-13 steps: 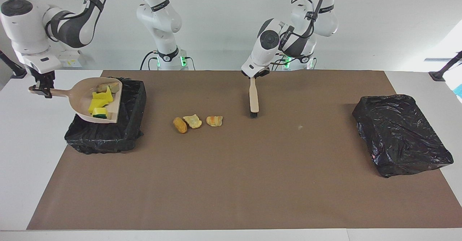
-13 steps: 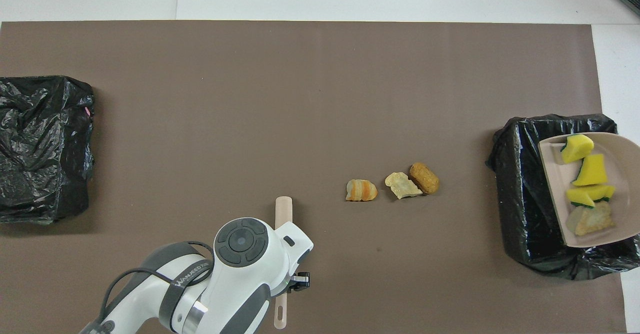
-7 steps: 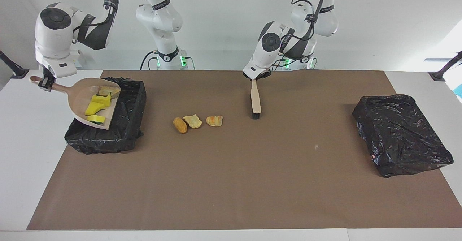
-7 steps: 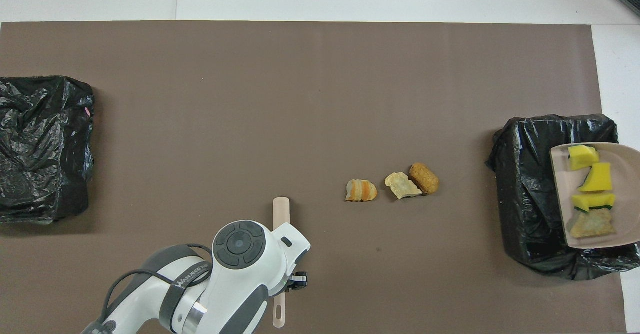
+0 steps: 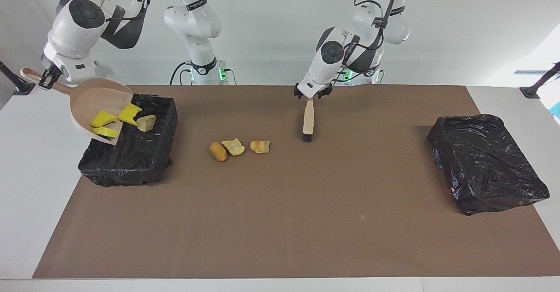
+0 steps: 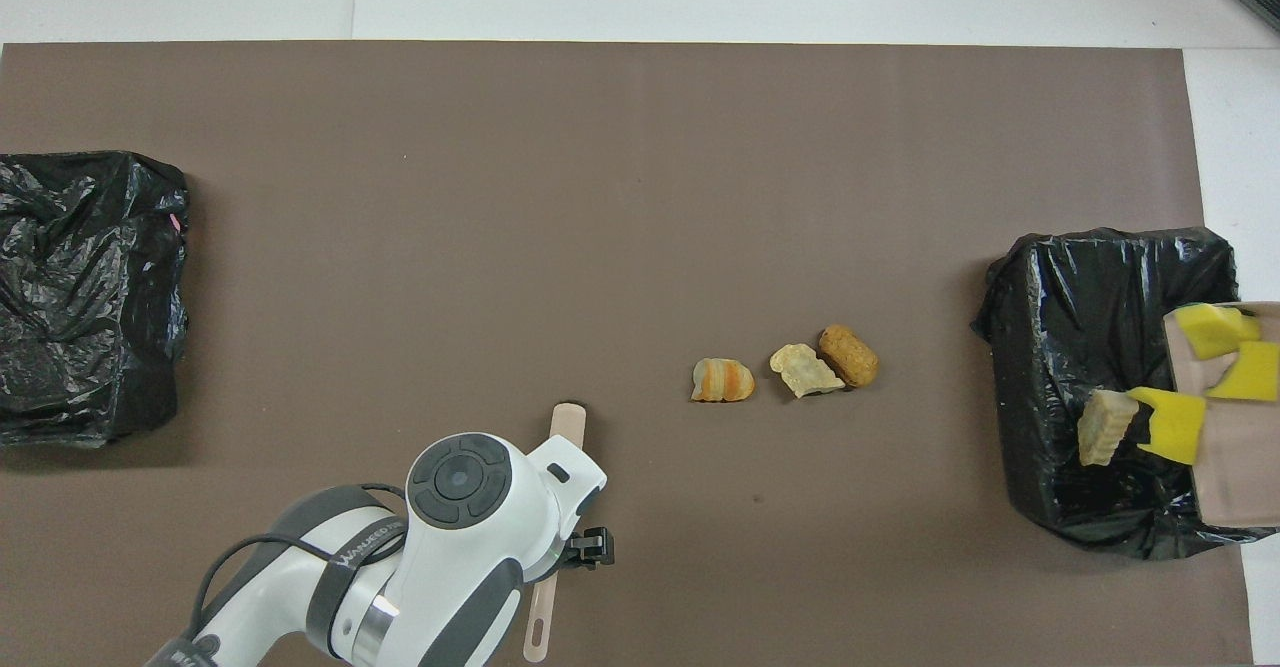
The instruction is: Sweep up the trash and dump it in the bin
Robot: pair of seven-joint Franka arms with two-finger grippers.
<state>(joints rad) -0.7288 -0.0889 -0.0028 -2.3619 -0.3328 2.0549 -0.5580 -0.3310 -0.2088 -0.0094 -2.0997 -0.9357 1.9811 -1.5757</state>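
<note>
Tipping dustpan (image 5: 98,103) over open bin (image 5: 144,152) so trash slid out: right jaws (image 5: 46,79) clamped on its handle. Yellow chunks (image 5: 105,119) at lip, tan lump (image 5: 146,122) dropping in. Three pieces (image 5: 238,147) lay on desk (image 5: 280,222). Left jaws (image 5: 311,94) open above brush (image 5: 308,119) handle.

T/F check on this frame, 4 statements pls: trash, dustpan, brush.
1. Three trash pieces lie on the mat. True.
2. The dustpan lies flat on the table. False: the right gripper holds it tilted over the bin.
3. A tan piece is past the dustpan's lip, over the bin. True.
4. The brush is in the bin. False: it is below the open left gripper.
</note>
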